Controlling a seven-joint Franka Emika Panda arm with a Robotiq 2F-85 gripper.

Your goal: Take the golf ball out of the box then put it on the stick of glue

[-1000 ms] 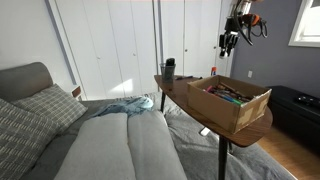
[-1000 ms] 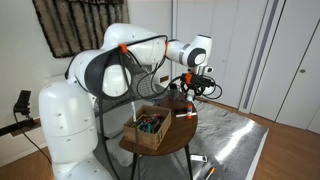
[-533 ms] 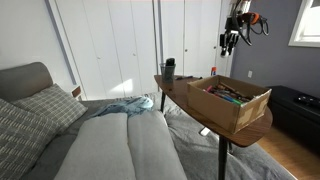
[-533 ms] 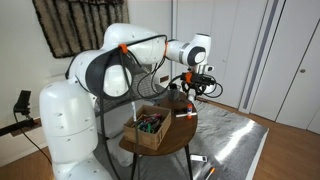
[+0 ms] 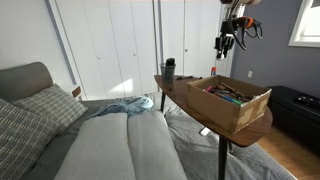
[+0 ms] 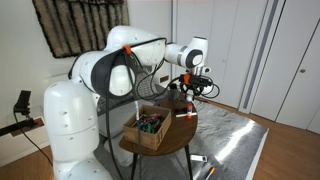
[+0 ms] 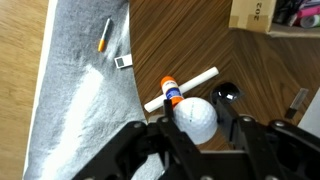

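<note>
In the wrist view your gripper (image 7: 196, 128) is clamped on the white dimpled golf ball (image 7: 195, 117). The white, orange-banded glue stick (image 7: 181, 90) stands upright on the wooden table (image 7: 200, 40), showing just past the ball. In both exterior views the gripper (image 5: 228, 43) (image 6: 190, 88) hangs high, clear of the open cardboard box (image 5: 232, 100).

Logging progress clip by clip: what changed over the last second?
The end effector, shut on the golf ball, shifted slightly leftward in an exterior view, high above the table. Box and glue stick stayed put.
</note>
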